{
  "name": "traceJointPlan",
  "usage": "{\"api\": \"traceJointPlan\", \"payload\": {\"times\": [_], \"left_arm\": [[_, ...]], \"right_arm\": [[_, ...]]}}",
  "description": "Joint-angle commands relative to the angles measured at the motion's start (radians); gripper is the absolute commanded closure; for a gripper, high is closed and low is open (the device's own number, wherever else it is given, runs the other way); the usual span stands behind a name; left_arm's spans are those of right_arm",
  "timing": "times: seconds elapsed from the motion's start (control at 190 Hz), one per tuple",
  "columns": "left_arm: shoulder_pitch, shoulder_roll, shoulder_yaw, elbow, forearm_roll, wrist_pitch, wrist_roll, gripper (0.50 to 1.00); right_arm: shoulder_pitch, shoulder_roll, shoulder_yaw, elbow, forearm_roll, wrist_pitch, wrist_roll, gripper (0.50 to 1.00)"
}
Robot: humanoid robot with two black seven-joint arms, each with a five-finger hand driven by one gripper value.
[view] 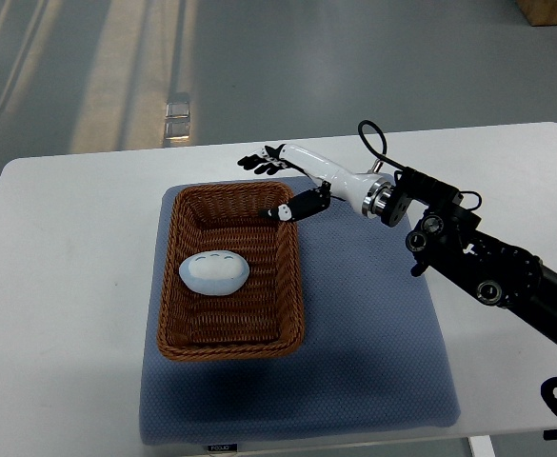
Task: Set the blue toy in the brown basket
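Pale blue oval toy (pixel 215 272) lies in woven wicker brown basket (pixel 292 286) | right hand (pixel 288 181) hovers over far rim, fingers (pixel 257 162) spread, empty | blue padded mat (pixel 373 362) beneath

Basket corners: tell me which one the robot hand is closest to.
The far right corner of the brown basket. The right robot hand, fingers spread and empty, hovers there; the blue toy lies inside, toward the left.

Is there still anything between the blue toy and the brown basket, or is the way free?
Nothing stands between them: the toy already lies inside the basket, on its floor. The right hand is open above the basket's far rim and holds nothing.
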Motion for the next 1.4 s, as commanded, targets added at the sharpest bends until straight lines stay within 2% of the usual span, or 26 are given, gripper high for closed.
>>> {"api": "traceJointPlan", "payload": {"times": [0.0,0.079,0.216,0.316,0.38,0.944,1.397], "left_arm": [[0.0,0.0,0.0,0.0,0.0,0.0,0.0,0.5],[0.0,0.0,0.0,0.0,0.0,0.0,0.0,0.5],[0.0,0.0,0.0,0.0,0.0,0.0,0.0,0.5],[0.0,0.0,0.0,0.0,0.0,0.0,0.0,0.5],[0.0,0.0,0.001,0.0,0.0,0.0,0.0,0.5],[0.0,0.0,0.0,0.0,0.0,0.0,0.0,0.5],[0.0,0.0,0.0,0.0,0.0,0.0,0.0,0.5]], "right_arm": [[-0.032,-0.006,0.084,-0.045,0.115,-0.031,-0.02,0.703],[-0.046,-0.008,0.122,-0.08,0.207,-0.054,-0.034,0.699],[-0.069,-0.041,0.142,-0.109,0.4,-0.113,-0.035,0.642],[-0.092,-0.069,0.142,-0.112,0.519,-0.139,-0.035,0.634],[-0.104,-0.08,0.142,-0.117,0.571,-0.15,-0.035,0.599],[-0.141,-0.127,0.148,-0.132,0.815,-0.159,-0.027,0.589],[-0.143,-0.126,0.145,-0.132,0.829,-0.159,-0.026,0.589]]}}
